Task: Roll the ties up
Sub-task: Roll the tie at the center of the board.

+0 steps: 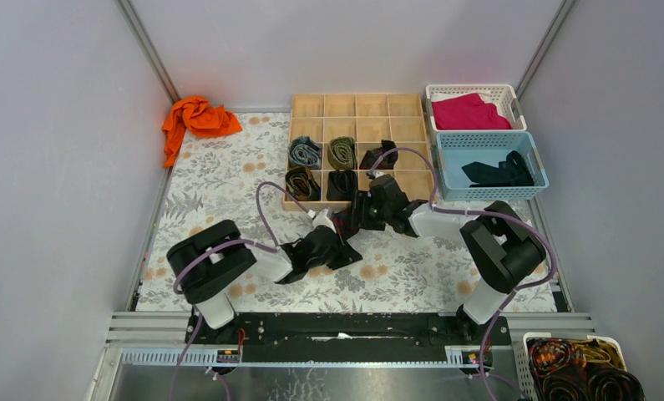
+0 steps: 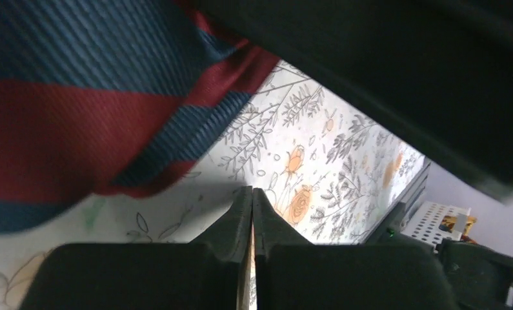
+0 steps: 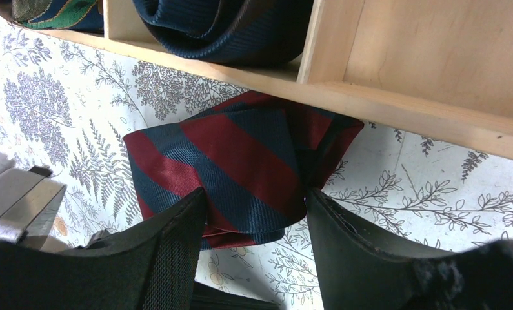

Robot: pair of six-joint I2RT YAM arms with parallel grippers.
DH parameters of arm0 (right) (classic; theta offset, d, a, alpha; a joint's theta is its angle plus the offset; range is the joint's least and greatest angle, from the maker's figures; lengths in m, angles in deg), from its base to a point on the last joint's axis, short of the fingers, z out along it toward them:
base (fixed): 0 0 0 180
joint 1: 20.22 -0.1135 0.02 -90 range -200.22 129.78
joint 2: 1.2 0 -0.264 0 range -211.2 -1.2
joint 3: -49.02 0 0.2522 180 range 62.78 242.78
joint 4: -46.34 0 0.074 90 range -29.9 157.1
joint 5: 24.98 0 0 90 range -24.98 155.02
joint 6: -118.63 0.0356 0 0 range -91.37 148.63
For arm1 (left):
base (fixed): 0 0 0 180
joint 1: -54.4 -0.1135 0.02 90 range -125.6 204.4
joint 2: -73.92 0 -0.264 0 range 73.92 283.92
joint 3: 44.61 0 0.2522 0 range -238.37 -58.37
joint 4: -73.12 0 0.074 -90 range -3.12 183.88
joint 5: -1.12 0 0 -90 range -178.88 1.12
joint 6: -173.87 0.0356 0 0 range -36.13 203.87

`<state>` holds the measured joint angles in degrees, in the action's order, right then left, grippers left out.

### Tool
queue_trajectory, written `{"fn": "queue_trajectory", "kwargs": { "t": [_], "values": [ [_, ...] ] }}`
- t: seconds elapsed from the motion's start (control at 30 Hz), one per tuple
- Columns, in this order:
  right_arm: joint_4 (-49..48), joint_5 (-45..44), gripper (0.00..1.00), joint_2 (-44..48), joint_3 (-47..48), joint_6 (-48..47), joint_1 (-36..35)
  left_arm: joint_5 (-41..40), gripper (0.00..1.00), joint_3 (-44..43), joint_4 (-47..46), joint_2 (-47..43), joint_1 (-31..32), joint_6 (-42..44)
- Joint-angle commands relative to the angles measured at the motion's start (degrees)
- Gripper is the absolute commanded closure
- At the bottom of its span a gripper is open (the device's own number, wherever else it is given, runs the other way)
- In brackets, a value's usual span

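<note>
Looking down from the top camera, the striped tie lies on the bench just in front of the wooden organizer. The right claw is at it and the left claw sits a little farther from the organizer (the arms crowd out detail).

In the left wrist view, the left claw is closed on nothing, and the striped tie is apart from its tips.

In the right wrist view, the right claw stands parted astride the striped tie. The bundle's long side runs along the wooden organizer's front wall, right against it. The jaws meet the cloth on both sides, but whether they squeeze I cannot tell. I judge the right arm the nearer one. No brand, label or writing is readable.
</note>
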<state>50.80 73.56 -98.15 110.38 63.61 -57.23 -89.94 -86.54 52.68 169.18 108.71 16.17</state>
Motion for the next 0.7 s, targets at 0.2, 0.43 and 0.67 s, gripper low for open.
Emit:
{"fn": "queue_trajectory", "kwargs": {
  "t": [0.2, 0.43, 0.67],
  "values": [
    [-0.8, 1.8, 0.37, 4.1, -2.6, 0.1, 0.4, -9.6, 0.95, -3.9, 4.5, 2.1, 0.2, -0.3],
    [-2.0, 2.1, 0.39, 5.5, -5.0, 1.1, 0.4, -22.0, 0.96, -7.3, 21.9, -0.3, 0.2, -3.5],
    [-3.4, 4.5, 0.37, 5.9, -5.7, 2.0, 0.4, -31.2, 0.97, -8.8, 33.9, -4.9, 0.1, -3.9]
  ]
}}
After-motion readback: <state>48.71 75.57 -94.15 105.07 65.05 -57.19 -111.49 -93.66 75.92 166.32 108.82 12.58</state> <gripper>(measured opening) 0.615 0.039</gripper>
